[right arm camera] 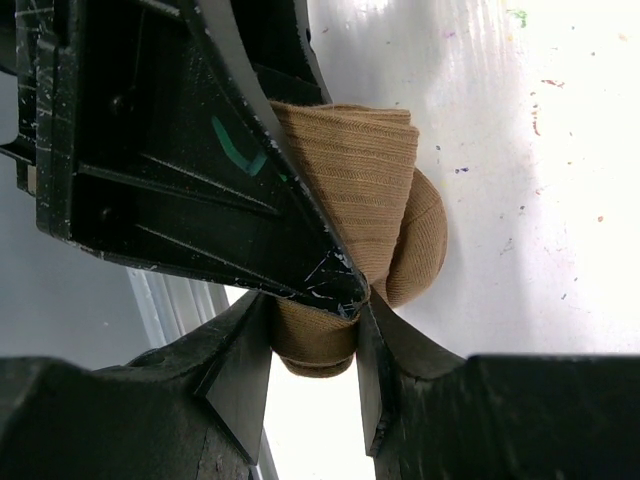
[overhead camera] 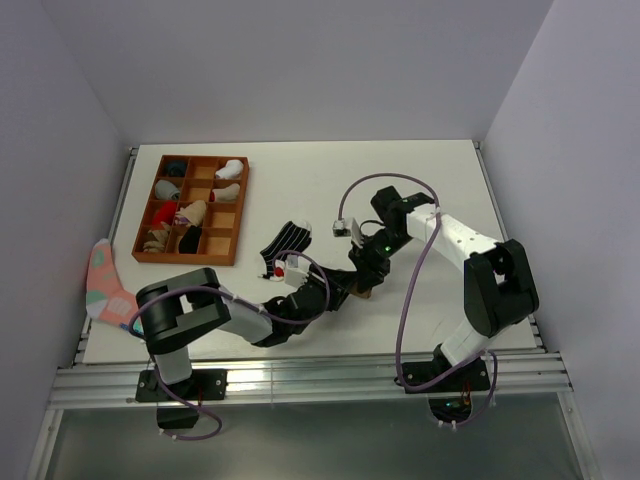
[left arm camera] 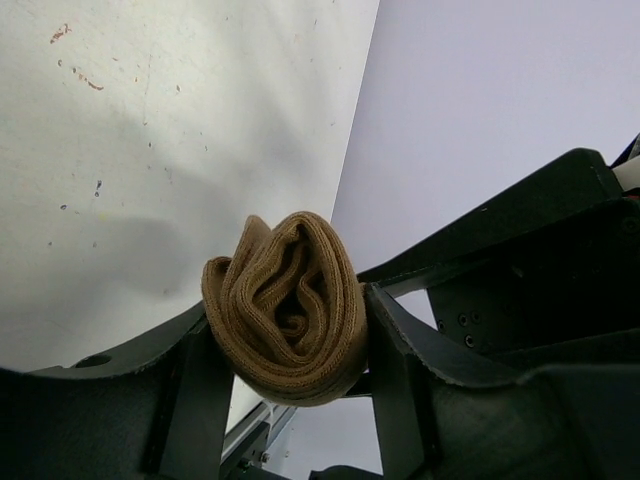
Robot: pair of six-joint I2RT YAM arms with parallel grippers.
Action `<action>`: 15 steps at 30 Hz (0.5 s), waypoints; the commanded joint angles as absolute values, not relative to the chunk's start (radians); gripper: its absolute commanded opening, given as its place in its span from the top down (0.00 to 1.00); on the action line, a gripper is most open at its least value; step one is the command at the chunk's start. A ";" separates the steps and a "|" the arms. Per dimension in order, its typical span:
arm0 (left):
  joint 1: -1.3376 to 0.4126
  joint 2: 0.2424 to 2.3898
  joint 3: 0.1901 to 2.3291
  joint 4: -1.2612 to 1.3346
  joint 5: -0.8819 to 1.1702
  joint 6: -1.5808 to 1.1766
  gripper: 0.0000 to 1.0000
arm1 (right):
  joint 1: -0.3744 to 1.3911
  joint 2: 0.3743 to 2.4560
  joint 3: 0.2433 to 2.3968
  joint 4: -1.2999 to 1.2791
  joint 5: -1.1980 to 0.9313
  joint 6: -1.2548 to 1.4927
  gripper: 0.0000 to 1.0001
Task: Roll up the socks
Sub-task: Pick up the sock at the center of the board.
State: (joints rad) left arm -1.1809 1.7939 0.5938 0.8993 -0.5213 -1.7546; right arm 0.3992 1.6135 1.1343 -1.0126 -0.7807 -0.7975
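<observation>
A tan-brown sock (left arm camera: 285, 300), rolled into a tight coil, is squeezed between both grippers just above the table. My left gripper (left arm camera: 290, 335) is shut on the roll, its two fingers pressing the coil's sides. My right gripper (right arm camera: 313, 325) is shut on one end of the same sock (right arm camera: 350, 170), with a finger of the left gripper crossing in front. From above, the two grippers meet at the table's middle front, around the tan sock (overhead camera: 358, 292). The black sock with thin white stripes (overhead camera: 287, 240) lies flat just to the left, touched by neither gripper.
A brown compartment tray (overhead camera: 195, 258) with several sock bundles stands at the back left. A pink sock with teal patches (overhead camera: 103, 280) hangs over the table's left edge. White walls enclose the table on three sides.
</observation>
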 commanded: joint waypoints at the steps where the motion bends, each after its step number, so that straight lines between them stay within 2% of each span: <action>1: -1.160 1.772 0.634 0.799 -0.595 -1.736 0.47 | 0.457 1.554 1.169 -1.192 -0.982 -0.834 0.82; 8: -1.152 1.752 0.669 0.730 -0.595 -1.715 0.54 | 0.498 1.537 1.166 -1.258 -0.976 -0.902 0.83; 15: -1.141 1.727 0.670 0.713 -0.589 -1.678 0.87 | 0.522 1.514 1.147 -1.220 -0.945 -0.856 0.80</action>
